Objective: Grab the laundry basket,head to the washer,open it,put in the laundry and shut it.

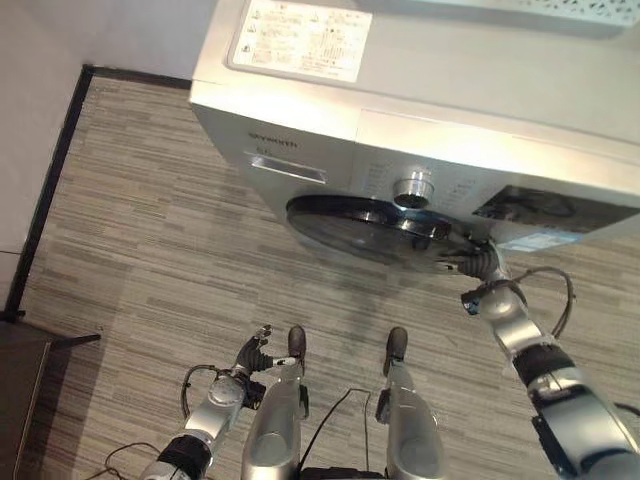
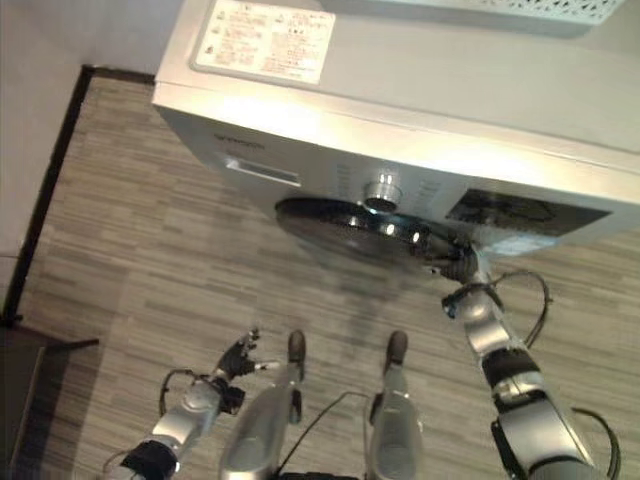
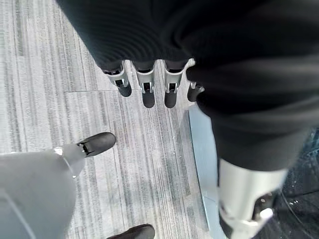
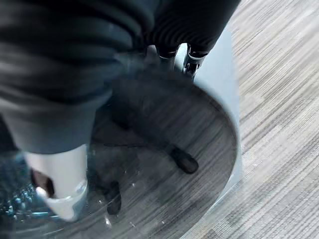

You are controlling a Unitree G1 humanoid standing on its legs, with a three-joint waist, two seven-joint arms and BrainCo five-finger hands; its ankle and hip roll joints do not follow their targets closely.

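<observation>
The silver washer [image 1: 430, 90] stands in front of me, its round dark glass door [image 1: 350, 225] facing the floor side under the control knob [image 1: 412, 187]. A white perforated laundry basket [image 1: 540, 8] rests on the washer's top at the far edge. My right hand [image 1: 480, 262] is at the door's right rim; in the right wrist view its fingers [image 4: 192, 62] lie straight against the door [image 4: 164, 129] and the thumb stands apart. My left hand [image 1: 255, 355] hangs low beside me with relaxed straight fingers [image 3: 147, 84], holding nothing. I cannot tell whether the door is ajar.
A white wall with a black baseboard [image 1: 50, 170] runs along the left. A dark piece of furniture [image 1: 20, 380] juts in at the lower left. Striped grey floor [image 1: 150, 250] stretches to the left of the washer.
</observation>
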